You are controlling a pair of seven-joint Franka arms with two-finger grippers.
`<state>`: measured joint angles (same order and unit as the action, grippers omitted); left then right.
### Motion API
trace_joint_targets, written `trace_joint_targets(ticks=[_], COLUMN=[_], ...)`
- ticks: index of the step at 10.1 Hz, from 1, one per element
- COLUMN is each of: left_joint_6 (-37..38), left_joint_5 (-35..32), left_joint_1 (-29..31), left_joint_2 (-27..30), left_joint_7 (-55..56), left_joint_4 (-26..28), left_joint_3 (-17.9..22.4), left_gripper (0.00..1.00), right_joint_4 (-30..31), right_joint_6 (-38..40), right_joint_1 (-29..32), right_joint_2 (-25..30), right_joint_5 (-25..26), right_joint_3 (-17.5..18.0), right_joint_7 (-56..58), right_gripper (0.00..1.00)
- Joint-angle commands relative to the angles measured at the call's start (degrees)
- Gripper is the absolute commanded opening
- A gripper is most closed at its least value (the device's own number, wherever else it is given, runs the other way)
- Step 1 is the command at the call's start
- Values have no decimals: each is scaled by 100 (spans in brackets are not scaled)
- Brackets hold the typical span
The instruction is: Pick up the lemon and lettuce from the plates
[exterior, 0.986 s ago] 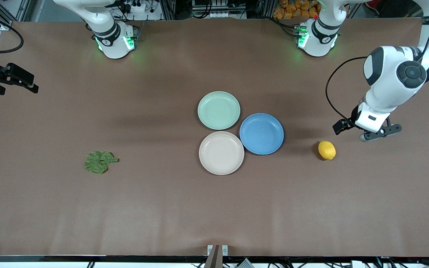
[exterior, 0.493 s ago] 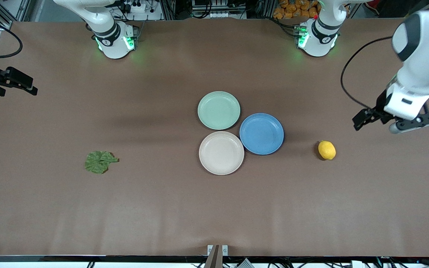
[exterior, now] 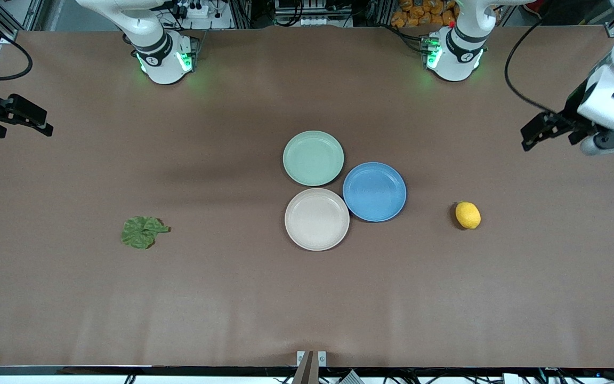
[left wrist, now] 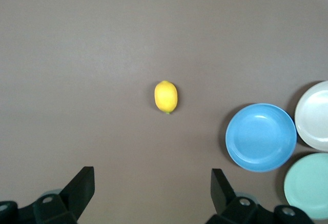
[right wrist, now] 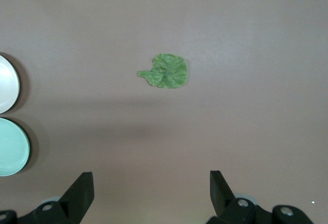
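Wide stretches of bare brown table (exterior: pixel 232 298) surround a tight cluster of three plates at mid-frame in the front view, with open room running out to every edge. The mint green plate (exterior: pixel 313 158) sits uppermost in the cluster, the beige plate (exterior: pixel 316 218) just below it and the blue plate (exterior: pixel 374 191) beside both toward the frame's right; all three nearly touch, and none holds anything. The lemon (exterior: pixel 467 215) lies on the bare tabletop at right of centre, near the blue plate but clear of it, while the lettuce (exterior: pixel 140 232) lies flat on the table at lower left of centre, well apart from the plates. The left gripper (exterior: pixel 563 140) hangs at the right edge of the frame, above the table's end and up-frame of the lemon, its jaws spread wide and holding nothing; in the left wrist view the lemon (left wrist: pixel 166 96) lies at mid-frame, well apart from the two dark fingertips (left wrist: pixel 82 185) at the bottom corners. The right gripper (exterior: pixel 22 114) hangs at the left edge in the upper part of the front view, likewise wide open and empty; its wrist view shows the lettuce (right wrist: pixel 167 72) slightly above mid-frame, well clear of the fingers (right wrist: pixel 82 188) at the bottom.
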<state>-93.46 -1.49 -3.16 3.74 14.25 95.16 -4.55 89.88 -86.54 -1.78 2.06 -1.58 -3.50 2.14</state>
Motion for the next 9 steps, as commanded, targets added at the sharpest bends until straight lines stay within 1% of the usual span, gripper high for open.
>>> trace_joint_targets(ticks=[1, 2, 4, 6, 9], left_joint_6=[590, 670, 680, 671, 671], left_joint_5=[340, 359, 298, 132, 114], left_joint_1=[-1, -1, 8, -10, -10], left_joint_2=[-67, -58, 3, 4, 4], left_joint_7=[-203, -264, -755, -818, -818], left_joint_4=[-620, -700, -753, -815, -815], left_joint_3=[42, 16, 15, 15, 15], left_gripper=[100, 100, 100, 100, 100], right_joint_4=[214, 223, 214, 214, 206], right_joint_6=[-144, -118, -109, -109, -83], right_joint_1=[-86, -86, -60, -51, -42], right_joint_2=[198, 207, 207, 207, 224], right_joint_5=[219, 245, 246, 246, 246], right_joint_3=[-45, -46, -81, -81, -81], right_joint_7=[102, 102, 102, 102, 102], right_gripper=[100, 100, 100, 100, 100])
